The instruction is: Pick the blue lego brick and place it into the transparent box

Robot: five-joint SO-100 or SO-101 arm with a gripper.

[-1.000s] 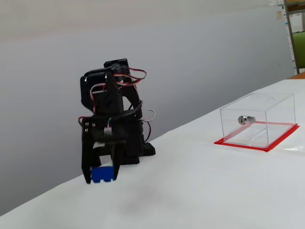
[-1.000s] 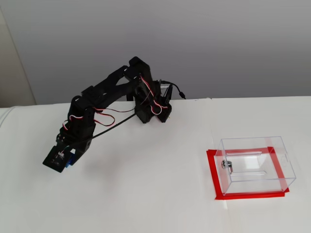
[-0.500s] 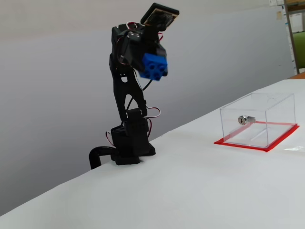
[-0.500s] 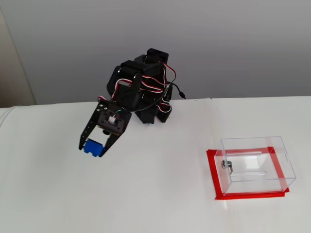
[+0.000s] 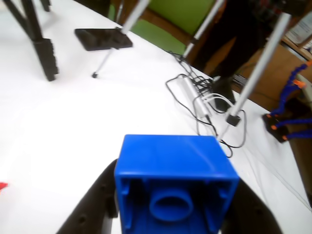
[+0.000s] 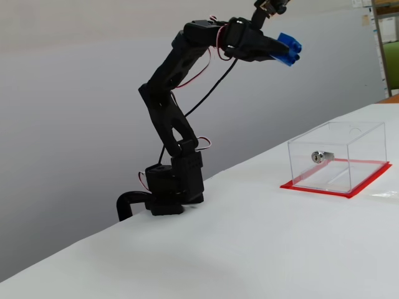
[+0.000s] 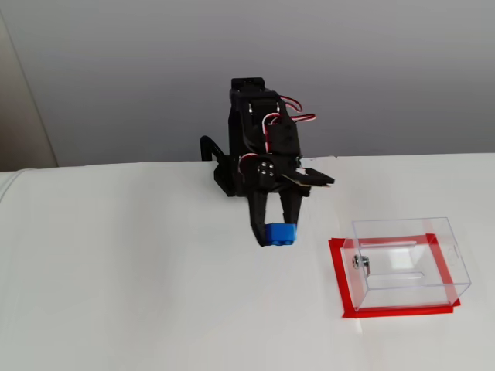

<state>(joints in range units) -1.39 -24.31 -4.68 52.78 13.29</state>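
The blue lego brick (image 5: 175, 183) fills the lower middle of the wrist view, its hollow underside facing the camera, clamped between my two black fingers (image 5: 92, 204). My gripper (image 6: 285, 50) is shut on the blue lego brick (image 6: 288, 48) high in the air, well above the table and up-left of the transparent box (image 6: 336, 157). In a fixed view my gripper (image 7: 278, 234) holds the brick (image 7: 279, 233) left of the transparent box (image 7: 406, 259), which has a silver lock (image 7: 360, 263) and a red base (image 7: 344, 297).
The arm's base (image 6: 168, 193) stands at the table's back edge. In the wrist view, tripod legs (image 5: 251, 78), a cable bundle (image 5: 202, 102) and a black plate (image 5: 102, 39) lie on the white table, with a dark stand (image 5: 41, 48) at top left.
The arm has swung from the left side toward the box and stretched out high, carrying the brick from low near the table up and rightward.
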